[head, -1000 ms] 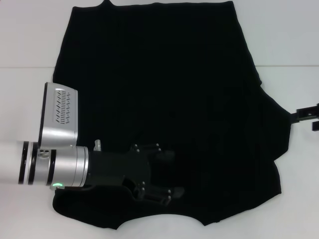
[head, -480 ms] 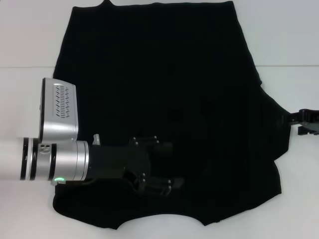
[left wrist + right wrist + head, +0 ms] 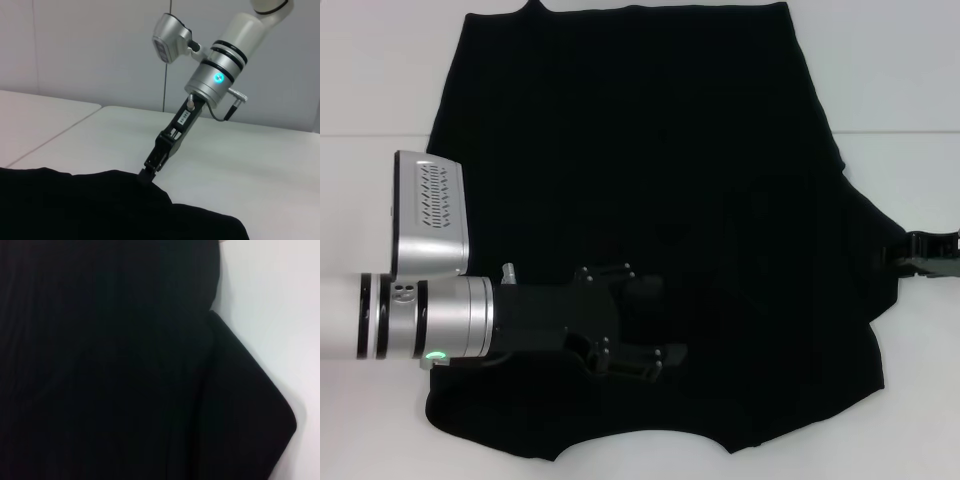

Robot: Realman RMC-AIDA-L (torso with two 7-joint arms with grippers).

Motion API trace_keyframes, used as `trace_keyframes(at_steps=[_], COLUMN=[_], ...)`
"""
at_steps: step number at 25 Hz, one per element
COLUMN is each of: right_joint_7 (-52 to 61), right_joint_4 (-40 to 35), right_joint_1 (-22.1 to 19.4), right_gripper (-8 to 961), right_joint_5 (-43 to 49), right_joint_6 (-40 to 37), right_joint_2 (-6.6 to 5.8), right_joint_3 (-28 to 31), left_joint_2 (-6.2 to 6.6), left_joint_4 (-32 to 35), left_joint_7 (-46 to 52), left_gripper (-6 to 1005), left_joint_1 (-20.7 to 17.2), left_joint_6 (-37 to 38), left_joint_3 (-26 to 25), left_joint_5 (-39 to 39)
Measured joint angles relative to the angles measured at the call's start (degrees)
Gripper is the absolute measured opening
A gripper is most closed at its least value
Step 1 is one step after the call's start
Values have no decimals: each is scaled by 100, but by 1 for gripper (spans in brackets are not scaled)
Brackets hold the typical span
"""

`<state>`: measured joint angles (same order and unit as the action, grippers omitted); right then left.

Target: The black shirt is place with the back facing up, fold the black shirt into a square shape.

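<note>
L gripper (image 3: 655, 325): fingers spread apart, positioned over lower-middle of black shirt (image 3: 650, 160); nothing held.
R gripper (image 3: 146, 172): tip at shirt's right sleeve edge; finger state can't be told.
Shirt: soft, matte, plain; spread flat on white table (image 3: 910, 80), right sleeve partly folded.

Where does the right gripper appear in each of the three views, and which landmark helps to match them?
Head view: the right gripper is at the right edge, at the sleeve tip of the black shirt.
Left wrist view: the right gripper is in the centre, its tip meeting the shirt's edge.
Right wrist view: not in it; only shirt and table.
Shared landmark: the right sleeve tip.
</note>
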<state>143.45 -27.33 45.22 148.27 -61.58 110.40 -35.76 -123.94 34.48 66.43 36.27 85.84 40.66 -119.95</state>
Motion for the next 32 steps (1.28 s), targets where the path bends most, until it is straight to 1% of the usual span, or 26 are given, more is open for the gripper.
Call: trace_keyframes(at_steps=[4, 7, 12, 17, 20, 25, 30, 32], right_joint_7=[-5, -5, -11, -212, -430, -744, -754, -755], right_joint_4=[3, -18, -40, -40, -108, -288, -734, -837], right_joint_1=[-4, -4, -4, -51, -172, -437, -692, -756], right_gripper=[478, 228, 13, 9, 6, 4, 5, 5], right_joint_5=[0, -1, -3, -49, -187, -590, -616, -627], right_joint_6=[1, 30, 140, 289, 323, 160, -71, -124], right_joint_2=[15, 31, 57, 119, 149, 102, 85, 52], right_joint_3=[-55, -56, -55, -7, 25, 27, 28, 33], left_joint_2=[1, 2, 2, 2, 2, 1, 1, 1], left_joint_4=[0, -7, -12, -31, -34, -17, -24, -40], left_joint_7=[2, 2, 11, 18, 20, 111, 154, 157], left_gripper=[901, 901, 901, 901, 901, 901, 901, 901], left_joint_1=[-5, -7, -7, 2, 3, -5, -26, -39], left_joint_6=[14, 31, 48, 45, 43, 41, 30, 32], left_joint_3=[-52, -103, -145, -146, -146, -146, -153, -183], left_joint_5=[20, 22, 33, 52, 99, 134, 202, 240])
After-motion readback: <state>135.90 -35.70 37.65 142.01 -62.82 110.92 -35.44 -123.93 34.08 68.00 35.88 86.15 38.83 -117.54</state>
